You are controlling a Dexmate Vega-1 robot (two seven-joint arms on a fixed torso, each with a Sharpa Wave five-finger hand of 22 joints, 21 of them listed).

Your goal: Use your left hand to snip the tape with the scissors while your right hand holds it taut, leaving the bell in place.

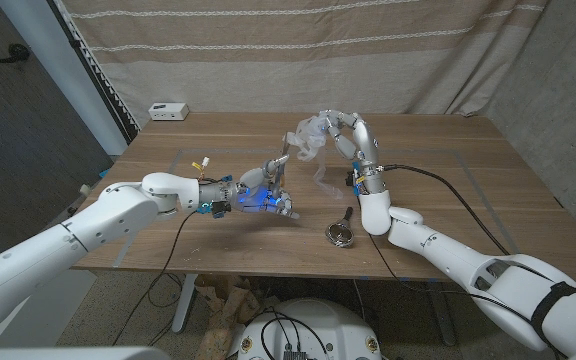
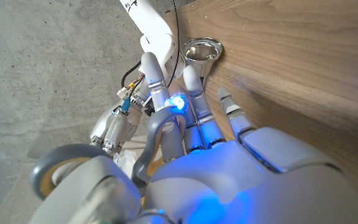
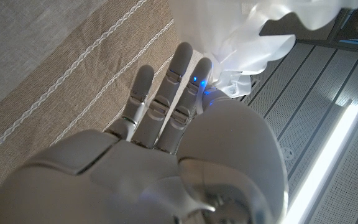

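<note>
- While the tape (image 1: 320,172) hangs as a thin clear strip from the raised right hand (image 1: 340,133) toward the table, it looks crumpled into a wad up at the fingers, so I'd call it held, though whether it's properly taut I can't tell.
- In the right wrist view that hand's fingers (image 3: 178,81) reach up against the bunched clear film (image 3: 253,43), pinching it.
- Scissors (image 1: 276,168) sit in the left hand (image 1: 253,197), grey loop handles (image 2: 160,134) hooked around its fingers, blades pointing up and right toward the strip with the tips touching the bunched film.
- Can't tell if the blades are parted.
- Bell (image 1: 341,233) lies on its side on the table (image 1: 438,160) near the front edge, just below the strip and right of the left hand.
- My read: this is the approach before the snip. Next move calls for bringing the blades around the strip above the bell without bumping it.
</note>
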